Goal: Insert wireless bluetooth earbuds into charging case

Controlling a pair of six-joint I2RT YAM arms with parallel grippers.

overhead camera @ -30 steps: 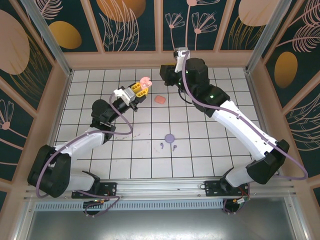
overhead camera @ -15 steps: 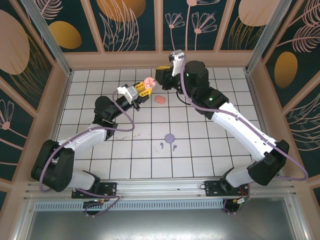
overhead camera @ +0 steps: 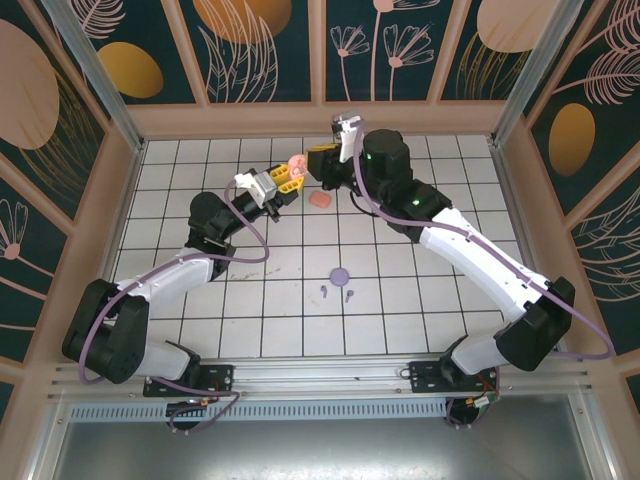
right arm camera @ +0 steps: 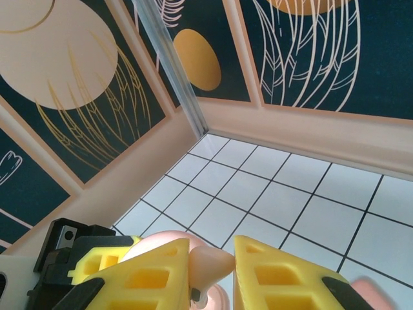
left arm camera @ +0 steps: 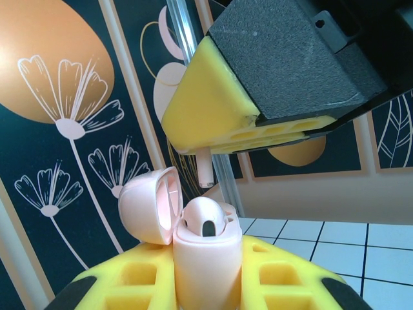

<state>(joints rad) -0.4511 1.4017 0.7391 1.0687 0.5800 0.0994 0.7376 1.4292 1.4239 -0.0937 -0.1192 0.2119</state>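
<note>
Pink case (left arm camera: pixel 206 265) is pinched lid-open in your left gripper (overhead camera: pixel 289 174), one bud (left arm camera: pixel 205 219) already seated; your right gripper (overhead camera: pixel 315 164) squeezes another pink earbud (right arm camera: pixel 208 263) stem-down, hovering just above it, not touching.

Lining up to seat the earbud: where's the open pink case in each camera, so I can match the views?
Top external: pink case at back centre, in the left gripper.
Left wrist: bottom centre, lid open to the left.
Right wrist: bottom edge, partly hidden by the yellow fingers.
Shared landmark: the right gripper at the case, pinching an earbud.
</note>
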